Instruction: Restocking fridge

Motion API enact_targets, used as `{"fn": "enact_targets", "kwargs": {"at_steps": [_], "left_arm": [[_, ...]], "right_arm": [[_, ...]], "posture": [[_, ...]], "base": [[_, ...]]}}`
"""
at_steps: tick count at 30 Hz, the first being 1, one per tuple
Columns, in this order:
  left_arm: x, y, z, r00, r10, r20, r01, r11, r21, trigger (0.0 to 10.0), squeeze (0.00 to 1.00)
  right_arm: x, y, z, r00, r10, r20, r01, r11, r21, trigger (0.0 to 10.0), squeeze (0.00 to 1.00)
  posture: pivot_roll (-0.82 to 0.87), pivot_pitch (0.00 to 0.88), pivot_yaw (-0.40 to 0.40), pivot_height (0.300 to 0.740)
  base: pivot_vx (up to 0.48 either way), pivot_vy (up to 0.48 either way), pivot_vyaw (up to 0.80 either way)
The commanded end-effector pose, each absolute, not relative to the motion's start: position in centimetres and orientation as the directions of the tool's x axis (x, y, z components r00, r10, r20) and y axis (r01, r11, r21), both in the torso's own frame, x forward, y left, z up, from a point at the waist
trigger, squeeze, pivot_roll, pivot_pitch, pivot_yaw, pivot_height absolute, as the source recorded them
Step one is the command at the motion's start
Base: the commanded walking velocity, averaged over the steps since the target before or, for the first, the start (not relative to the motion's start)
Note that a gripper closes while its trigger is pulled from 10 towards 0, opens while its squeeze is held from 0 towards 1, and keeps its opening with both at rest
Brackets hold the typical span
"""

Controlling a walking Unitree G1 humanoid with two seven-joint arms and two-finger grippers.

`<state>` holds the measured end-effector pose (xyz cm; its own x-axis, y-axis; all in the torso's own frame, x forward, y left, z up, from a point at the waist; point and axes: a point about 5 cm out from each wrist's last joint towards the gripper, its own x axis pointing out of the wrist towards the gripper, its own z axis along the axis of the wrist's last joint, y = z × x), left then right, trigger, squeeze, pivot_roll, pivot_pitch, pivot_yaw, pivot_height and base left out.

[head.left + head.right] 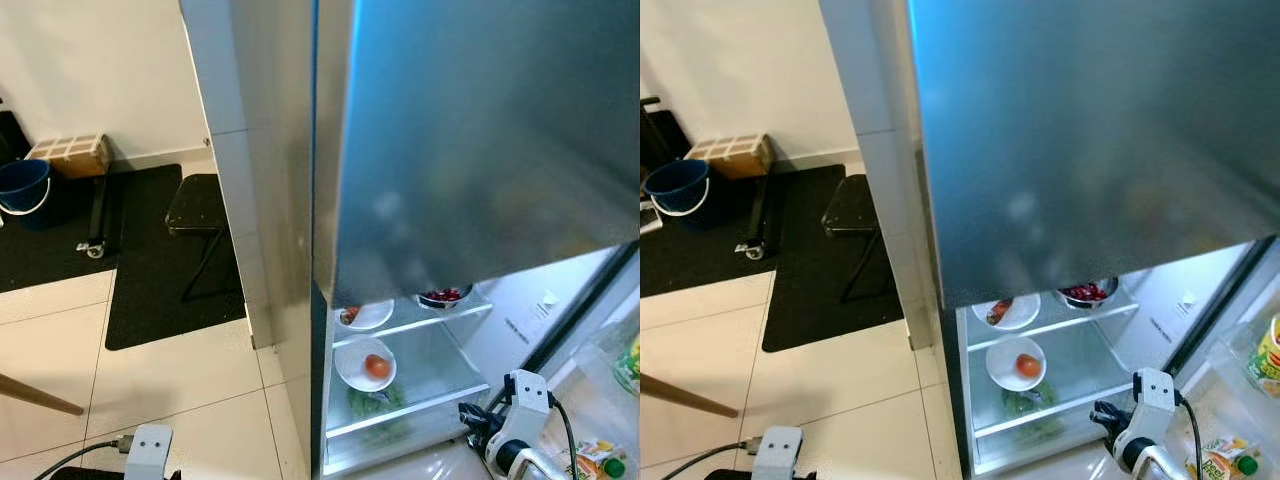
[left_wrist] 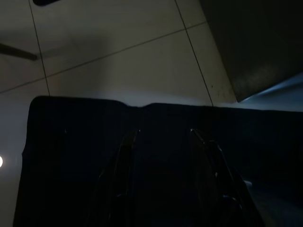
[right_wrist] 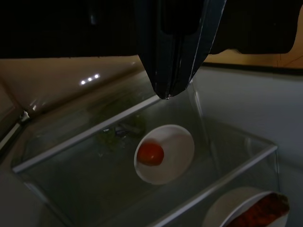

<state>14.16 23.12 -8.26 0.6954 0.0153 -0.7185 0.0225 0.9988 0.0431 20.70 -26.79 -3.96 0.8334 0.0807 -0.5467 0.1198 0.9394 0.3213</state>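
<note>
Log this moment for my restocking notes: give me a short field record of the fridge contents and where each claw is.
fridge: lower compartment open, lit inside
upper glass shelf: white plate of food and metal bowl of red food
middle shelf: white bowl holding one tomato
below that: leafy greens
right claw: fingers together, holding nothing, raised in front of the shelves and pointed at the tomato's bowl
left claw: open, hanging low over the tiled floor
door rack: juice carton

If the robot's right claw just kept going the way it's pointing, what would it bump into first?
Probably the glass shelf in the fridge: the right gripper, fingers shut, points toward its front edge, with the white bowl holding a tomato just beyond. Depth is unclear.
</note>
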Motion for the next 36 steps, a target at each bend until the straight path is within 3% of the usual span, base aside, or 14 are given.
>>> {"fn": "enact_targets", "kwargs": {"at_steps": [1, 19, 36], "left_arm": [[13.3, 22.7, -8.8, 0.658, 0.017, -0.753, 0.02, 0.999, 0.04, 10.0, 0.0], [10.8, 21.6, -10.4, 0.513, 0.063, -0.856, -0.09, 0.996, 0.019, 10.0, 0.0], [10.6, 21.9, -10.4, 0.495, 0.064, -0.866, -0.071, 0.997, 0.034, 10.0, 0.0]], "right_arm": [[20.0, -26.3, -4.8, 0.801, 0.066, -0.594, 0.162, 0.933, 0.322, 10.0, 0.0], [14.5, -24.1, -8.8, 0.55, -0.013, -0.835, 0.206, 0.971, 0.121, 10.0, 0.0], [14.2, -24.1, -8.9, 0.515, -0.017, -0.857, 0.149, 0.986, 0.07, 10.0, 0.0]], "posture": [[0.0, 0.0, 0.007, 0.74], [-0.01, 0.0, -0.004, 0.74], [-0.01, 0.0, -0.011, 0.74]], "base": [[0.0, 0.0, 0.0], [0.0, 0.0, 0.0], [-0.092, 0.0, 0.0]]}}
